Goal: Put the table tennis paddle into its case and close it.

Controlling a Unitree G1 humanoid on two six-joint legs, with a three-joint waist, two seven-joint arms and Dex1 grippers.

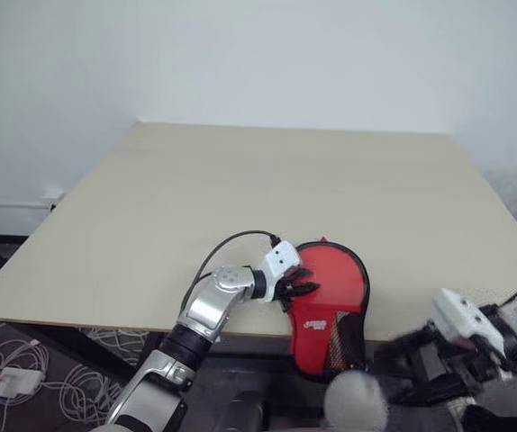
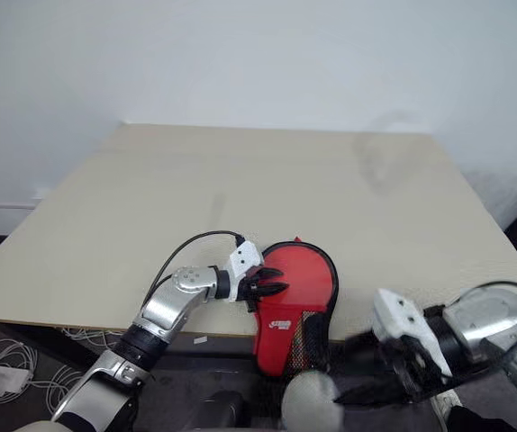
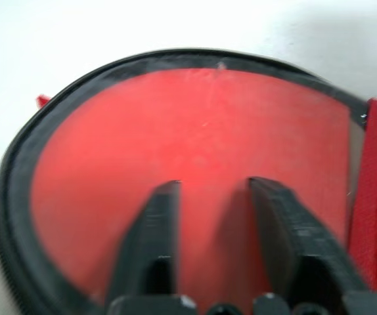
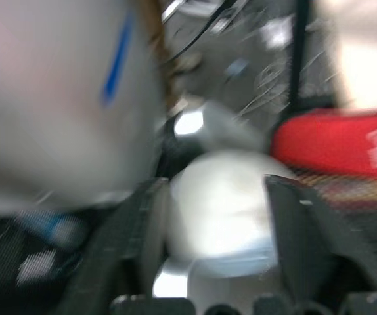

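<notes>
The red case (image 1: 329,306) lies at the table's near edge, its round half on the table and its logo-and-mesh handle end hanging past the edge. Through the clear window with black edging, the table tennis paddle (image 3: 195,138) shows as a flat red face; its handle is hidden. My left gripper (image 1: 299,283) is open, its two fingers apart and lying over the round half from the left, with nothing between them. My right gripper (image 1: 394,369) hangs blurred below the table edge, to the right of the case's handle end, open and holding nothing.
The light wooden table (image 1: 267,189) stretches away to a white wall. A small red tab (image 1: 323,240) sticks out at the case's far rim. A pale rounded lump (image 1: 356,400) sits below the table edge near the right gripper. White cables (image 1: 24,378) lie on the floor at left.
</notes>
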